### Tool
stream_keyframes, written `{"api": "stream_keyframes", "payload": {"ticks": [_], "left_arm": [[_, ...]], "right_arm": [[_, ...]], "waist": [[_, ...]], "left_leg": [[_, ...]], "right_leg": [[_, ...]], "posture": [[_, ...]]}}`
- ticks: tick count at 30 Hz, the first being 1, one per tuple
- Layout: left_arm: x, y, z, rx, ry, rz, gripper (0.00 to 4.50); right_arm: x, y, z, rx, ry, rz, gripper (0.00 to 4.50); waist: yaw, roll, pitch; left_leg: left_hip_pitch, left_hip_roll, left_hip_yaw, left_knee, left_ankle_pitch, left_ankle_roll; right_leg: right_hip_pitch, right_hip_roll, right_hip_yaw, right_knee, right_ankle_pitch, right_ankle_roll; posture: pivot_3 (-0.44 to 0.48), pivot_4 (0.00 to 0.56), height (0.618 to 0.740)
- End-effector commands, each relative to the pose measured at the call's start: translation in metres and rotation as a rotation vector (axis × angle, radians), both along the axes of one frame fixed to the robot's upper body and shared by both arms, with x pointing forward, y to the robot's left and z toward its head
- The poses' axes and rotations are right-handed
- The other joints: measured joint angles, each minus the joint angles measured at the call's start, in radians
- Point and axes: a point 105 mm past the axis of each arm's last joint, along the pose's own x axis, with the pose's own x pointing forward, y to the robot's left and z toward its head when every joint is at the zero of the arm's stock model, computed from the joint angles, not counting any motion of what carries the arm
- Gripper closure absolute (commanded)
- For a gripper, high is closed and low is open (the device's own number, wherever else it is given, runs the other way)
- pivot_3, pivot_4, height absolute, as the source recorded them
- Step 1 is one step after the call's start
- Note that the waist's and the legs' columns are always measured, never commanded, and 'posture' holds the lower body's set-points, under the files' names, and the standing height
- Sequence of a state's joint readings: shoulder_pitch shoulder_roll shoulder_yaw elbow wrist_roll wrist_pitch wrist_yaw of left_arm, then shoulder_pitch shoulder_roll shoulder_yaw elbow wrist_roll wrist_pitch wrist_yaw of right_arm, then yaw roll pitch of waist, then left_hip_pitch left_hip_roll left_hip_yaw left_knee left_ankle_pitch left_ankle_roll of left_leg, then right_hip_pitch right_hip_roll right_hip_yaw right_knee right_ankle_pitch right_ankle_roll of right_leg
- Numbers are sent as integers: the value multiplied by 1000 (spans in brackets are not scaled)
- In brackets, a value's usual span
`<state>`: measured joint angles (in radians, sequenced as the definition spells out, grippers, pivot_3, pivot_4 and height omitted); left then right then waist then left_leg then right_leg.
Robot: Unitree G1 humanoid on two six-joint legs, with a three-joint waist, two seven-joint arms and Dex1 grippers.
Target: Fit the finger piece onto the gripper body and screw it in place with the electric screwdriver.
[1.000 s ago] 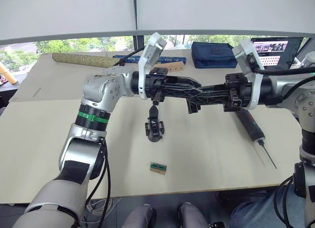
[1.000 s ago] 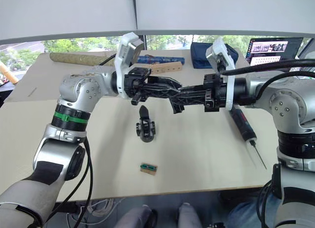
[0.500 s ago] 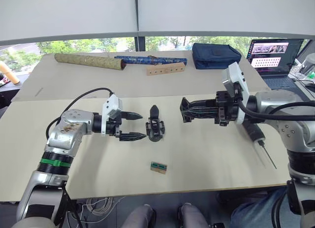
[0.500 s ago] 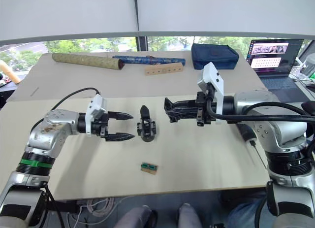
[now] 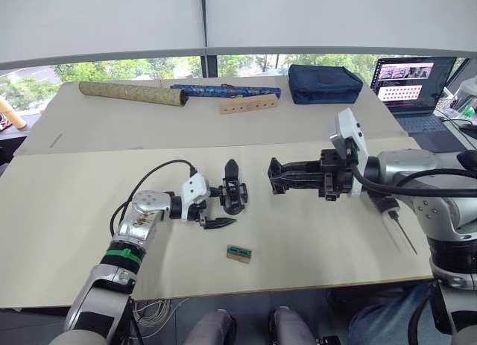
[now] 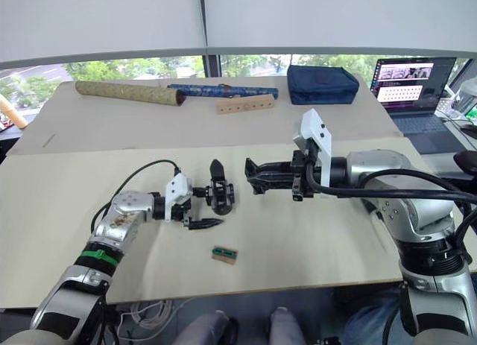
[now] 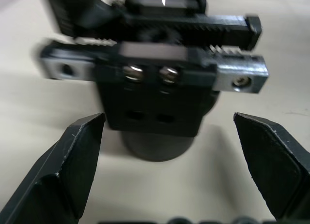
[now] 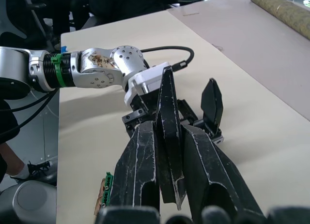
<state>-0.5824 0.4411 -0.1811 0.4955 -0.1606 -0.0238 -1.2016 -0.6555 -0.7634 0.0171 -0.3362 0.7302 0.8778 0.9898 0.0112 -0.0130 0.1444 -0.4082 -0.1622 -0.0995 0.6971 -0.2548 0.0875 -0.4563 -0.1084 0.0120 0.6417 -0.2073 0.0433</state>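
On a pale table (image 5: 67, 203), the gripper body (image 5: 234, 197) sits near the middle, a chunky black block. A black wedge stands up just behind it; whether the two touch is unclear. The left gripper (image 5: 217, 209) lies low at the table, its jaws apart, one finger reaching along the far side of the body and the other lying on its near side; in the left wrist view the body (image 7: 160, 93) sits between the two open fingers (image 7: 72, 161). The right gripper (image 5: 276, 177) points toward the body from the right, held just apart from it, its jaws closed on the finger piece (image 8: 167, 132), a thin black wedge sticking out between them. The screwdriver (image 5: 393, 220) lies near the table's right edge, under the right arm. A small green-and-tan block (image 5: 239, 253) lies nearer the front edge. Along the far side lie a tan roll (image 5: 133, 93), a blue tube (image 5: 223, 91), a wooden strip with holes (image 5: 250, 104), a navy case (image 5: 326, 83) and a laptop (image 5: 414, 80).
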Motion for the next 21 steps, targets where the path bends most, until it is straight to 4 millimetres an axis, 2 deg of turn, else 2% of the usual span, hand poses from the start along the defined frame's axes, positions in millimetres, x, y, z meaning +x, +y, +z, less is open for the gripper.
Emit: {"api": "stream_keyframes", "payload": {"ticks": [1, 3, 5, 7, 8, 9, 14, 18, 21], "left_arm": [[4, -9, 4, -25, -22, -5, 0], [9, -14, 4, -43, -30, 11, 0], [10, -18, 3, -48, -29, -6, 522], [8, -20, -2, -35, -29, -41, 1188], [7, -24, -4, -26, -36, -69, 1779], [6, -27, -6, -21, -41, -87, 2181], [8, -50, 3, -28, -72, -165, 2189], [6, -65, 7, -24, -74, -229, 2189], [5, -67, 5, -4, -75, -240, 2189]], "right_arm": [[-7, -1, 14, 25, -52, 3, 4187], [-8, -2, 14, 24, -49, -6, 4187], [-10, -3, 11, 15, -51, -7, 4187], [-12, -3, 9, 3, -57, 2, 4187], [-17, -2, 7, 12, -63, 31, 4187], [-20, 0, 6, 19, -66, 52, 4187], [-30, 11, 0, 99, -133, 134, 4187], [-25, 20, -19, 90, -161, 143, 4187], [-17, 24, -27, 109, -166, 124, 4187]], "waist": [[0, 0, 0], [2, 0, 0], [4, 0, 0], [3, 0, 0], [3, 0, 0], [3, 0, 0], [8, 0, 0], [3, 0, 0], [-1, 0, 0]], "left_leg": [[0, 0, 0, 0, 0, 0], [0, 0, 0, 0, 0, 0], [0, 0, 0, 1, 0, 0], [0, 0, 0, 2, 0, 0], [0, 0, 0, 2, 0, 0], [0, 0, 0, 2, 0, 1], [-1, 0, 0, 3, 0, 1], [-2, -1, 0, 7, -2, 3], [-2, -2, 0, 7, -2, 3]], "right_leg": [[0, 0, 0, 0, 0, 0], [0, 0, 0, 0, 0, 0], [0, 0, -1, 0, 0, 0], [1, 0, -1, 0, 0, 0], [1, 0, -1, 0, 0, 0], [1, 0, -1, 0, 0, 0], [1, -1, -1, 0, 0, 0], [1, -1, -1, 0, 0, 0], [1, -1, -1, 0, 0, 0]], "posture": [[0, 150, 740], [0, 150, 740], [0, 150, 740], [0, 150, 740], [0, 150, 740], [0, 150, 740], [0, 150, 740], [0, 150, 740], [0, 150, 740]]}}
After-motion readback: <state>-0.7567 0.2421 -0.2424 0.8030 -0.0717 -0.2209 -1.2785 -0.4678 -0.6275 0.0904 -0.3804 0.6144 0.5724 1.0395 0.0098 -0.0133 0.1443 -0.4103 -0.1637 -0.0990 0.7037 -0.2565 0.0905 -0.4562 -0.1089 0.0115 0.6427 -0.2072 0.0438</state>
